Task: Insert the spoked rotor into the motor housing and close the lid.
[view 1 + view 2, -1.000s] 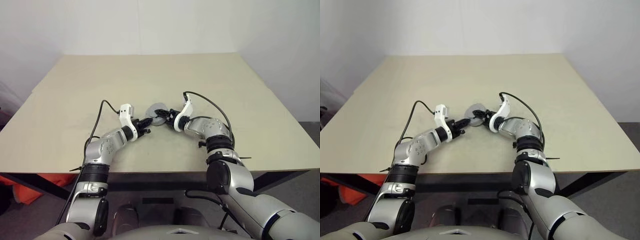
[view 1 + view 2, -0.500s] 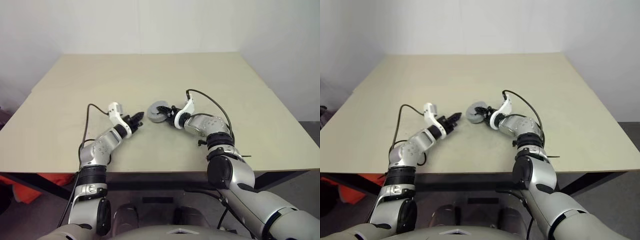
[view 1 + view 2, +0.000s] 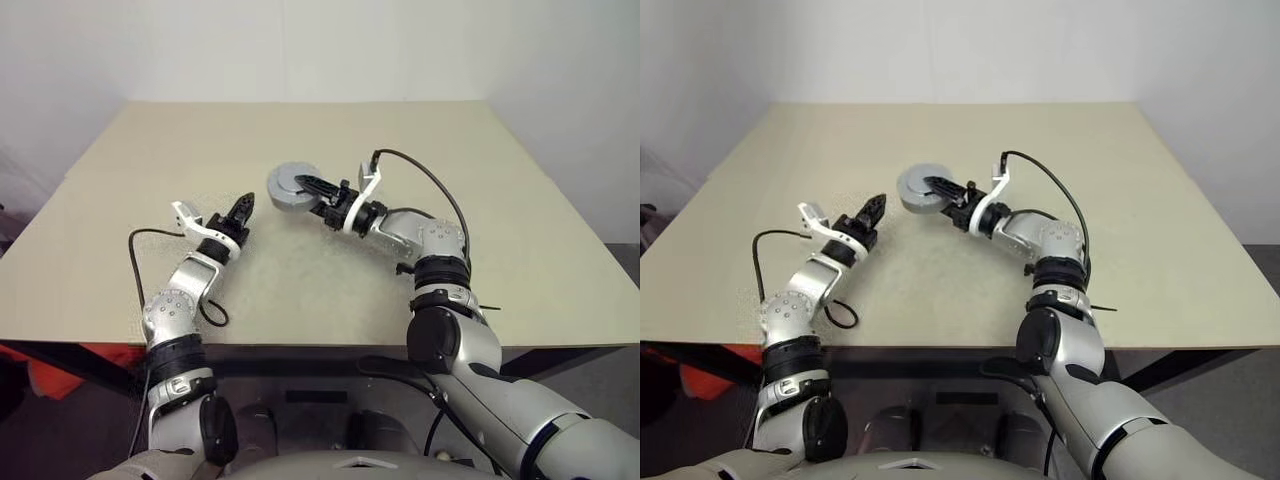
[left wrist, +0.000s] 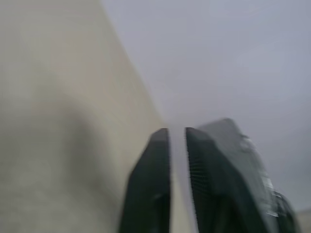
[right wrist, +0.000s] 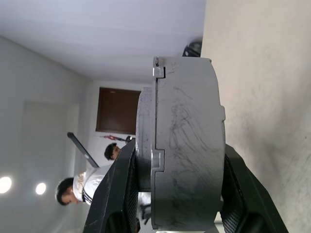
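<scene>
While clamped top-to-bottom by the right gripper (image 5: pixel 167 194), the closed motor housing (image 3: pixel 288 186) looks rigid, heavy, smooth; left gripper (image 3: pixel 244 207) slightly parted, empty.

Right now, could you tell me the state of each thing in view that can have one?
motor housing: closed by the lid, lifted off the table, gripped across its flat faces.
lid: seated on the housing.
right gripper: shut on the housing.
left gripper: fingers slightly parted, holding nothing.
table: bare.
</scene>
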Tool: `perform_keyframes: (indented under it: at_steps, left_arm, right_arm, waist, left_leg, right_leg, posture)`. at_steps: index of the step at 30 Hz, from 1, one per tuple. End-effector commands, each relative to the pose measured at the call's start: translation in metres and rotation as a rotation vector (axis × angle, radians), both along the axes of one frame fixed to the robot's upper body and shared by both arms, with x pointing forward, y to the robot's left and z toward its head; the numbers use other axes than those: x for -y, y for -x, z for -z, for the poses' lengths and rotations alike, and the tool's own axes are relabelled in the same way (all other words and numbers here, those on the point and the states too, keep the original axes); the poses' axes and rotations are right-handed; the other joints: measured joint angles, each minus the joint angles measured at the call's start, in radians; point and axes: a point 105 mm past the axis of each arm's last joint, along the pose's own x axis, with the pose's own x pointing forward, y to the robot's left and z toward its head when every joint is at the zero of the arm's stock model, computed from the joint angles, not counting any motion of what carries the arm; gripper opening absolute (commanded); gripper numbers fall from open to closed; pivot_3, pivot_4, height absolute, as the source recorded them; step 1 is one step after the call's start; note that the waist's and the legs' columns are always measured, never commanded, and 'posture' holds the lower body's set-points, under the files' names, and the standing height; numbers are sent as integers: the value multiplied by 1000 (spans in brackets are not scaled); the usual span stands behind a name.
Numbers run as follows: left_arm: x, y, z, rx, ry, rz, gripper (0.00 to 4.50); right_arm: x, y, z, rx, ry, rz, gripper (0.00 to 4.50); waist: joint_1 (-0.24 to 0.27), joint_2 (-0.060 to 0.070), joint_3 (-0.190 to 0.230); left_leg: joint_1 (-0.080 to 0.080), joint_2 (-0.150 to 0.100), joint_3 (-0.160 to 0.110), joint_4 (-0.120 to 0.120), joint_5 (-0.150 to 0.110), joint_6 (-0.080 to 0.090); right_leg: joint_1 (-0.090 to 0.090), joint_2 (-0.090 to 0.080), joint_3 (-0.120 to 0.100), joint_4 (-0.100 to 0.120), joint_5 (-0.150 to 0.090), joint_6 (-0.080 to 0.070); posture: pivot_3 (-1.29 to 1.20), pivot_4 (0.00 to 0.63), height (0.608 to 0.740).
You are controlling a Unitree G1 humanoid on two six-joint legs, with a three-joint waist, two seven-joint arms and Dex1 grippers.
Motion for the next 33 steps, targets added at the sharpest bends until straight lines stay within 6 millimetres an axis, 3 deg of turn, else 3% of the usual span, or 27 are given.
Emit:
perform_keyframes:
  at_steps: [1,6,10,16,27,33]
  left_arm:
    - [0,16,-19,84,45,61,1978]
    - [6,33,-19,73,139,174,3666]
    - [13,38,-25,79,218,241,3666]
    - [28,29,-36,90,301,304,3666]
    - [48,14,-37,79,276,382,3666]
    - [45,12,-33,78,238,358,3666]
  right_arm:
    - [5,-2,-31,102,-53,9,2046]
    - [4,0,-31,105,-44,-1,2046]
    - [2,5,-33,115,-48,-41,2046]
    - [-5,24,-37,181,-27,-140,2046]
    - [-8,41,-41,251,-17,-186,2046]
    - [-6,39,-39,252,-5,-164,2046]
  waist:
    - [-1,0,0]
    - [0,0,0]
    - [0,0,0]
    - [4,0,0]
    - [1,0,0]
    - [4,0,0]
  left_leg:
    - [0,0,0,0,1,-1]
    - [1,0,0,0,1,-2]
    - [1,0,0,0,1,-2]
    - [0,-1,-1,0,1,-2]
    - [2,-1,-1,1,3,-4]
    - [2,-1,-1,1,3,-4]
  right_leg:
    - [0,0,0,0,0,0]
    - [0,0,0,0,0,1]
    - [0,0,0,0,1,2]
    - [1,0,0,0,1,2]
    - [2,1,0,0,4,8]
    - [2,0,0,0,4,8]
  posture:
    - [0,0,740]
    - [0,0,740]
    - [0,0,740]
    - [0,0,740]
    - [0,0,740]
    - [0,0,740]
